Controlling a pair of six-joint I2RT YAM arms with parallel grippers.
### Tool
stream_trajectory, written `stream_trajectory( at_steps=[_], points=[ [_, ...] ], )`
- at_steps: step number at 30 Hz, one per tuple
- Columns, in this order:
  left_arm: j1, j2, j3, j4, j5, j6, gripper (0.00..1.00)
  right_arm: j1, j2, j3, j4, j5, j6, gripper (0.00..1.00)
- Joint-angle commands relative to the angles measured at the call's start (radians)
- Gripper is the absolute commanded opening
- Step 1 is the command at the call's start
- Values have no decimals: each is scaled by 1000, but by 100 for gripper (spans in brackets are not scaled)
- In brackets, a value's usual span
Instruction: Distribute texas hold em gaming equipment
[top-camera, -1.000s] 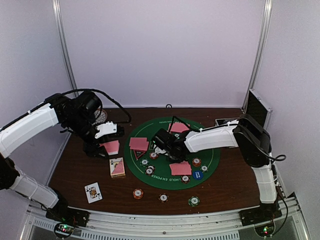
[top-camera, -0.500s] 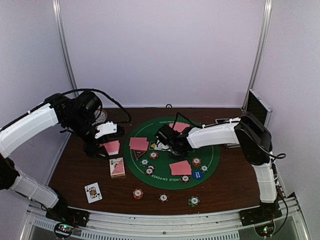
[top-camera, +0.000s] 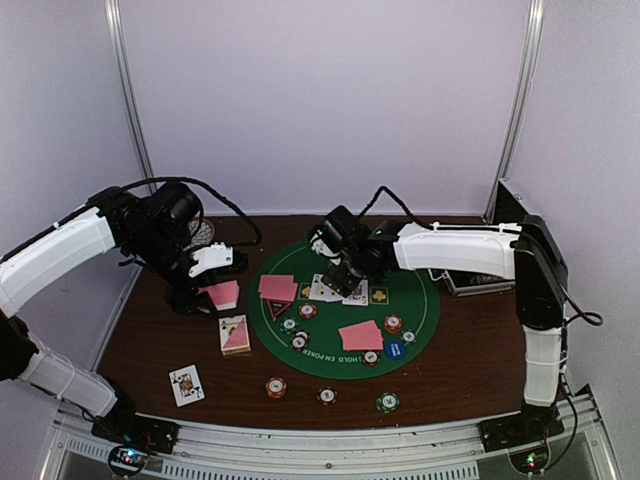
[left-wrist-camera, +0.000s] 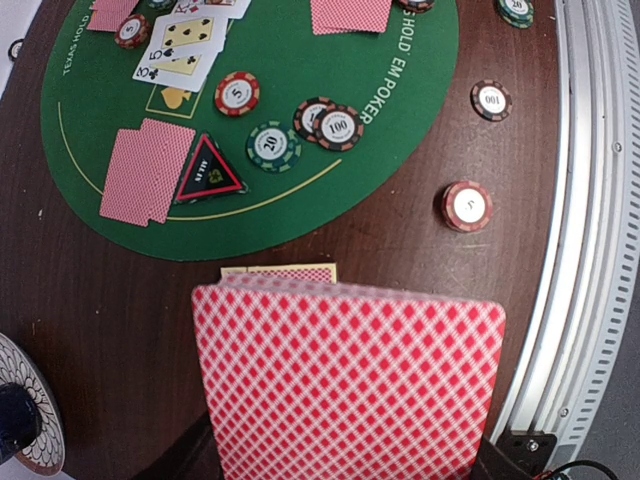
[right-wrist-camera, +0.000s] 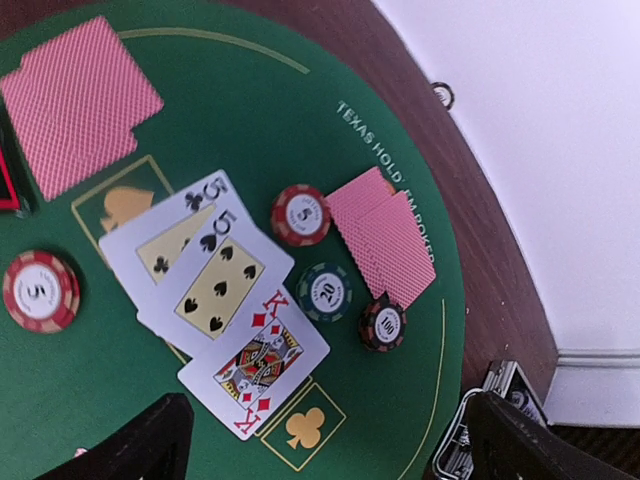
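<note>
A round green poker mat (top-camera: 420, 315) holds the texas hold em gaming equipment. Three face-up cards (right-wrist-camera: 215, 275), two fives and a king, lie fanned at the mat's middle (top-camera: 335, 290). My right gripper (right-wrist-camera: 335, 450) hangs open above them, holding nothing (top-camera: 342, 278). Face-down pink-backed pairs (right-wrist-camera: 385, 235) (right-wrist-camera: 75, 100) and striped chips (right-wrist-camera: 300, 214) (right-wrist-camera: 324, 292) lie around them. A red triangle (left-wrist-camera: 208, 174) sits next to the left pair. My left gripper (left-wrist-camera: 345, 458) is shut on a red-backed deck of cards (left-wrist-camera: 350, 385), above the brown table left of the mat (top-camera: 222, 294).
A yellow-edged card box (top-camera: 234, 333) and one face-up card (top-camera: 186, 384) lie on the table at the near left. Three chips (top-camera: 327, 395) sit off the mat near the front edge. The silver chip case (top-camera: 470, 275) stands open at the right. A cup on a patterned plate (left-wrist-camera: 20, 430) is at the far left.
My right gripper opened wide and rose back toward the far side of the mat, uncovering the three face-up cards at the middle. The left arm and its deck stayed still.
</note>
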Motion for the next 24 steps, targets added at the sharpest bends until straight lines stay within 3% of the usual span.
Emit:
stream_trajectory(
  at_steps=[1,6,11,13,16,24],
  points=[
    [1,-23,-9,30,12,-2,22,-31,-82,98,-114,-1,318,99],
    [1,-22,-3,30,6,-1,25,-93,-58,217,-286,-205,455,100],
    [1,-19,-2,31,3,-5,25,-117,-128,138,-205,-454,611,99],
    [1,-17,0,30,-5,-4,24,-137,-85,180,-250,-615,668,100],
    [1,-14,6,31,-9,-5,24,-137,-42,209,-289,-718,720,100],
    [1,-10,16,31,-18,-14,21,-85,-216,-104,175,-933,1028,100]
  ],
)
